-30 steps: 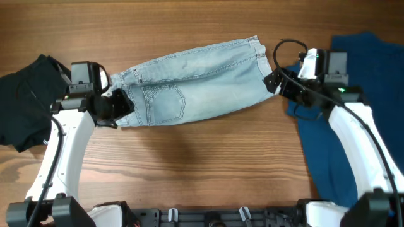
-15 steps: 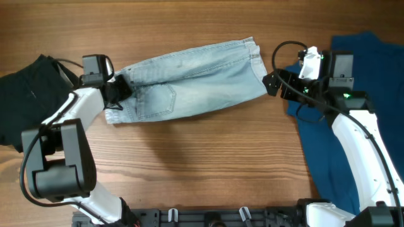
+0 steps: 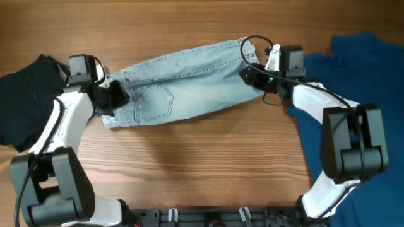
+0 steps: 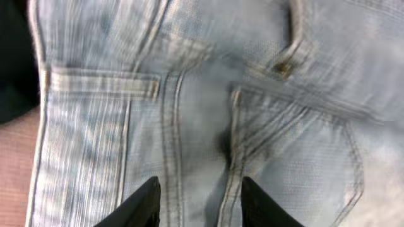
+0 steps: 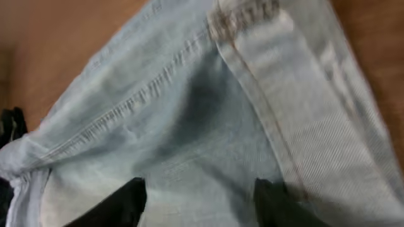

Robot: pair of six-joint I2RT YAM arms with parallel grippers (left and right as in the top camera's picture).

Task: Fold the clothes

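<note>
Jeans (image 3: 183,82) lie flat near the middle of the wood surface (image 3: 202,164), folded lengthwise. Waist end is to my left and hem end to my right, w/ the whole thing tilted a bit so the hem sits higher in the overhead view. Vs a sec ago the bundle has slid slightly left: the waist corner is now further toward the black garment (image 3: 25,101), and the hem end has pulled in from where it was. The big change is the right arm. It was already at the hem end, and now it's shifted in so the right fingers (image 3: 247,74) sit over the hem corner. In the right wrist cam those fingers (image 5: 113,205) are spread wide, w/ flat denim and the hem seam showing between them and nothing pinched, so they're released. Left arm has come down a bit and is still at the waist end. Left fingers (image 3: 115,98) are over the pocket area. In the left wrist cam the left fingers (image 4: 142,202) stand apart w/ pocket stitching and a seam lying flat between them, so also released as far as I can see. Dark-blue garment (image 3: 360,120) at far right hasn't moved, and neither has the black one at far left.
</note>
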